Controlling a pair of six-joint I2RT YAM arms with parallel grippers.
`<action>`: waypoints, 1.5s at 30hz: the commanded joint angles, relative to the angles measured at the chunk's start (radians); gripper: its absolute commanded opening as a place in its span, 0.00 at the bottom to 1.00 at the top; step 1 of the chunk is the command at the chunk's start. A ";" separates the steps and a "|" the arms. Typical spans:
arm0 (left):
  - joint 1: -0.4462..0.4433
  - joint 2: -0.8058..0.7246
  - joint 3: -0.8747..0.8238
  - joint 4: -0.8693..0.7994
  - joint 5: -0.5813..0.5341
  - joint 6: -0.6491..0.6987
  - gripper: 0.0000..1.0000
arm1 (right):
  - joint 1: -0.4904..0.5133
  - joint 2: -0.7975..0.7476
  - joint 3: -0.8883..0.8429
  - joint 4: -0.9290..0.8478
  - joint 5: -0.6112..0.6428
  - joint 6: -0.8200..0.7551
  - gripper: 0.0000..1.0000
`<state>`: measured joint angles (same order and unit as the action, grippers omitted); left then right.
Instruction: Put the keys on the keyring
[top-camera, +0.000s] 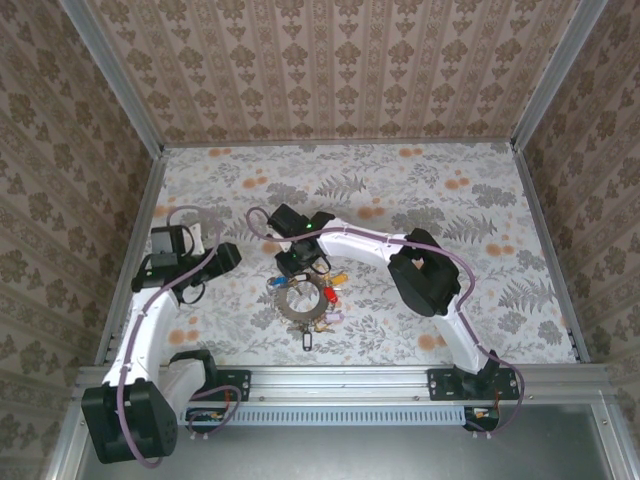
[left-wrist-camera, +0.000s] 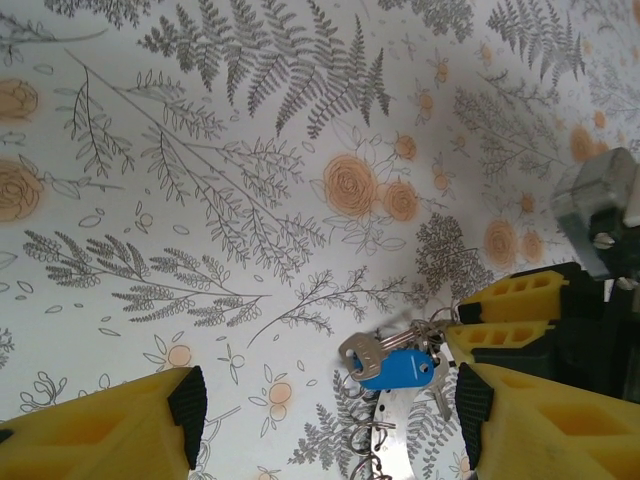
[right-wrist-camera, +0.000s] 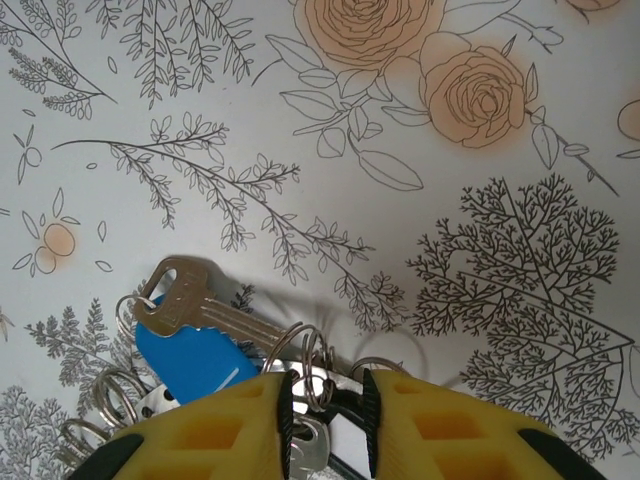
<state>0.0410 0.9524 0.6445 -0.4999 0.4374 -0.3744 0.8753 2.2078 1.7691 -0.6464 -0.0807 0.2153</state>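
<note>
Right claw (right-wrist-camera: 322, 405) part open over ring (right-wrist-camera: 312, 365) coils, mid-table; best to hold ring steady and tilted up. Left claw (left-wrist-camera: 328, 402) is wide apart and empty, should pick one key. Keys (top-camera: 312, 300) heaped under right claw: blue key (right-wrist-camera: 195, 360), red, yellow, black heads round large flat metal ring
</note>
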 joint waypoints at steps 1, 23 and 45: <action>0.005 -0.006 -0.016 0.024 0.003 -0.022 0.70 | 0.003 0.004 0.039 -0.065 0.035 0.004 0.29; -0.010 -0.003 -0.034 0.046 0.014 -0.021 0.70 | -0.012 0.048 0.105 -0.087 -0.042 -0.008 0.31; -0.009 0.000 -0.038 0.042 0.007 -0.028 0.70 | 0.002 0.102 0.108 -0.095 -0.002 -0.047 0.22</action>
<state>0.0391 0.9543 0.6155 -0.4629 0.4412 -0.3882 0.8745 2.2910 1.8618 -0.7158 -0.1078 0.1814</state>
